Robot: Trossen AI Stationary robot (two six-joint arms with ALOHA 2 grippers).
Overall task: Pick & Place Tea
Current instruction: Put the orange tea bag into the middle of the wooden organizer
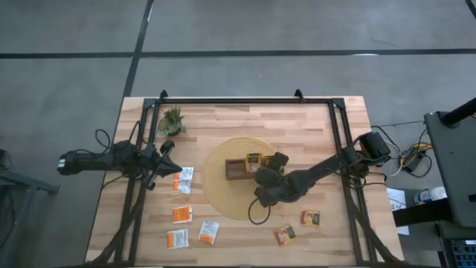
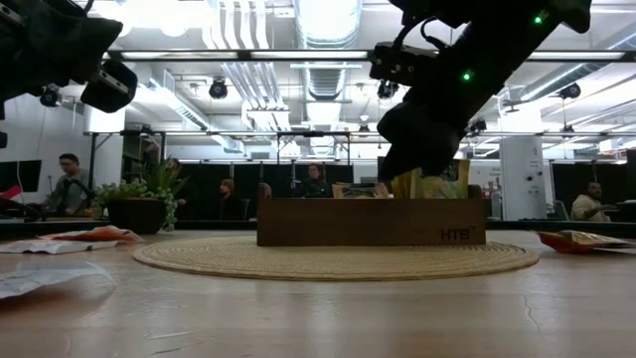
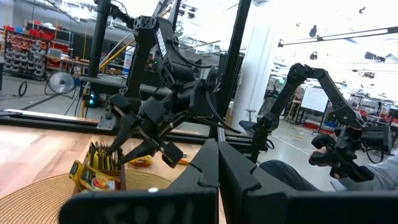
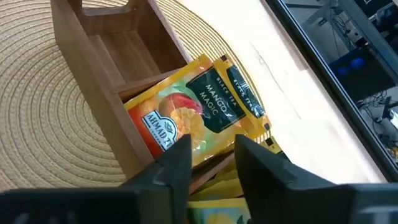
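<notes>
A dark wooden divided tray point(image 1: 236, 170) stands on a round woven mat point(image 1: 220, 195) in the middle of the table. A yellow-and-green tea sachet point(image 4: 199, 112) lies slanted in the tray's middle compartment, its upper edge resting on the divider wall. More yellow sachets point(image 4: 219, 206) stand beside it. My right gripper point(image 4: 212, 148) hangs open just above that sachet, pointing slantwise down, fingers point(image 3: 124, 134) spread. My left gripper point(image 3: 217, 171) waits shut at the table's left side point(image 1: 167, 153), holding nothing.
Several white-and-orange sachets point(image 1: 184, 179) lie loose on the table's left near part. Two darker sachets point(image 1: 310, 217) lie on the near right. A small potted plant point(image 1: 172, 120) stands at the far left. The tray's left end compartment holds nothing.
</notes>
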